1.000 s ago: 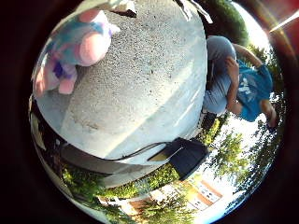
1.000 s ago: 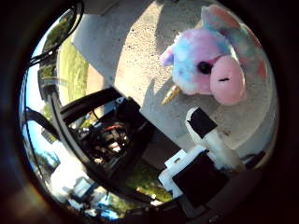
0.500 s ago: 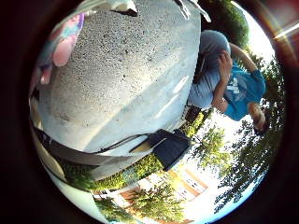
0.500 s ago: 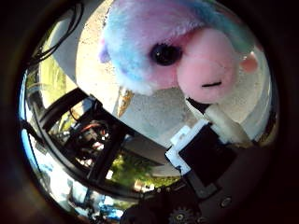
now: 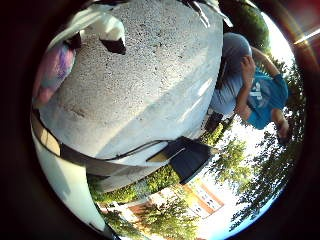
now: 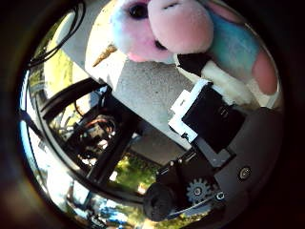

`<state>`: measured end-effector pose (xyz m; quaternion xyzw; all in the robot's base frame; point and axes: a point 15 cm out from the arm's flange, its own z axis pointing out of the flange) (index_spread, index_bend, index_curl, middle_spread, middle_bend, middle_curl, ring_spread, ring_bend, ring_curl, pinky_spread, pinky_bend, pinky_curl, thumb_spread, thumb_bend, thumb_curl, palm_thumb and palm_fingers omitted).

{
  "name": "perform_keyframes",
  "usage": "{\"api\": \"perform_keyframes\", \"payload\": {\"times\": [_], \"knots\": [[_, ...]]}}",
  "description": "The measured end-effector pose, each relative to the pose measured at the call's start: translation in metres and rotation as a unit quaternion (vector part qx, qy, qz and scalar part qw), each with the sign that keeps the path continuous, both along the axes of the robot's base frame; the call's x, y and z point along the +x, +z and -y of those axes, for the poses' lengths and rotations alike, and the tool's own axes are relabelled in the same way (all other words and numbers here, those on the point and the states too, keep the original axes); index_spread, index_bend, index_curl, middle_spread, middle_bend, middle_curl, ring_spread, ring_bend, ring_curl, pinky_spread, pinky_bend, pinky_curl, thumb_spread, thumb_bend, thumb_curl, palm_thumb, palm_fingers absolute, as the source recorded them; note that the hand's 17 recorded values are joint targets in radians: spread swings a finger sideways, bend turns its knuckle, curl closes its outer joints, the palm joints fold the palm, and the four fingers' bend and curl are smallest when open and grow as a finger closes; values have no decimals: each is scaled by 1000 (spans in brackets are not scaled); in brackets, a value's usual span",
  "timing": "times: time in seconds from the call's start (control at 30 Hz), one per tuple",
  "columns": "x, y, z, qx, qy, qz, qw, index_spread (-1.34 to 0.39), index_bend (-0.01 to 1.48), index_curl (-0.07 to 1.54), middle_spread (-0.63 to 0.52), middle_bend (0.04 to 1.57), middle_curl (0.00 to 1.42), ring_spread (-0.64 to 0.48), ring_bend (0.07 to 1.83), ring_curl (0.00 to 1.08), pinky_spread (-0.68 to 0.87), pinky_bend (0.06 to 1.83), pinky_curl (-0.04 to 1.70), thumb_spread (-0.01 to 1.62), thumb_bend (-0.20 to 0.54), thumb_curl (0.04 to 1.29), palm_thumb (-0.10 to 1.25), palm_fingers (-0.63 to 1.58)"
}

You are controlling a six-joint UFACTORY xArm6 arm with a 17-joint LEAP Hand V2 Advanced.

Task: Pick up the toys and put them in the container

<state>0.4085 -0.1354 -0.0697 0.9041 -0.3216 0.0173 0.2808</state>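
Concrete slab outdoors, trees behind. Plush toy (pink snout, blue-pink fur) lies on slab, close to palm. Hand touches toy; whether fingers are closed, cannot tell.

You're outdoors in a yard: rough concrete slab, trees, a brick building, open sky.

Sunlit concrete pavement spreads beneath the fingers, crossed by shadows. Beyond it stand green trees and a brick building under bright sky.
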Motion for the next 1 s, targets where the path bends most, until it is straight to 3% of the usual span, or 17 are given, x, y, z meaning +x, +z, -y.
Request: {"api": "perform_keyframes", "payload": {"times": [0.2,0.4,0.77,0.83,1.0], "knots": [[-7,22,-17,30,1,30,999,-854,509,-15,-267,1031,965,-71,1286,779,287,1293,744,989,-4,499,965,1056],[-8,42,-29,48,-18,34,998,-964,648,-14,-276,1066,1044,-95,1312,810,244,1346,812,1007,-7,569,1030,1027],[-47,111,-81,128,-106,-61,984,-1095,842,-14,-271,1089,1135,-114,1349,847,200,1388,883,1064,-16,656,1032,974],[-43,141,-109,160,-117,-73,978,-1105,862,-14,-270,1092,1144,-116,1353,851,196,1392,890,1069,-15,666,1029,967],[1,222,-180,235,-118,-52,963,-1126,914,-16,-267,1100,1165,-119,1364,861,182,1409,911,1088,-15,688,1018,950]]}}
